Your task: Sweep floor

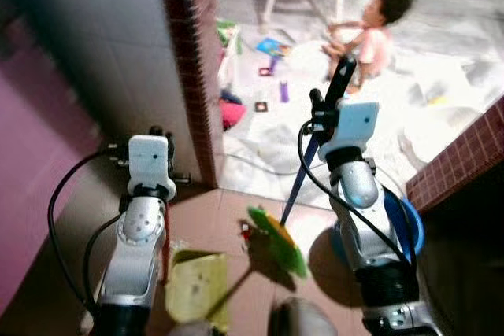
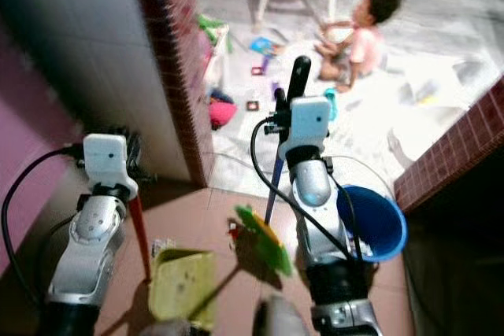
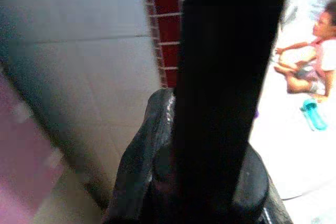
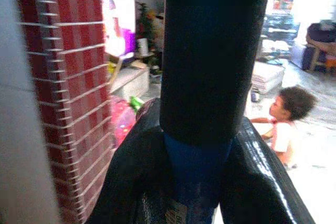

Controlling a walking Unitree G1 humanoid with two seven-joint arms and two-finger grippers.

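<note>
My right gripper [image 1: 319,112] is shut on the broom handle [image 1: 339,78], black at the top and blue lower down. The handle slants down to a green and yellow broom head [image 1: 277,239] resting on the brown tile floor. In the right wrist view the fingers [image 4: 131,171] wrap the handle [image 4: 210,51]. My left gripper [image 1: 157,135] is shut on the dark top of the dustpan's handle [image 3: 226,77], whose red shaft [image 2: 140,234] runs down to a yellow-green dustpan [image 1: 197,285] on the floor. A small red scrap [image 1: 246,231] lies beside the broom head.
A red brick pillar [image 1: 193,68] and a grey wall stand close on my left. A low brick wall [image 1: 465,163] is on the right, with a blue bucket [image 2: 374,222] beside my right arm. Ahead, a person [image 1: 378,33] sits among scattered toys [image 1: 272,49].
</note>
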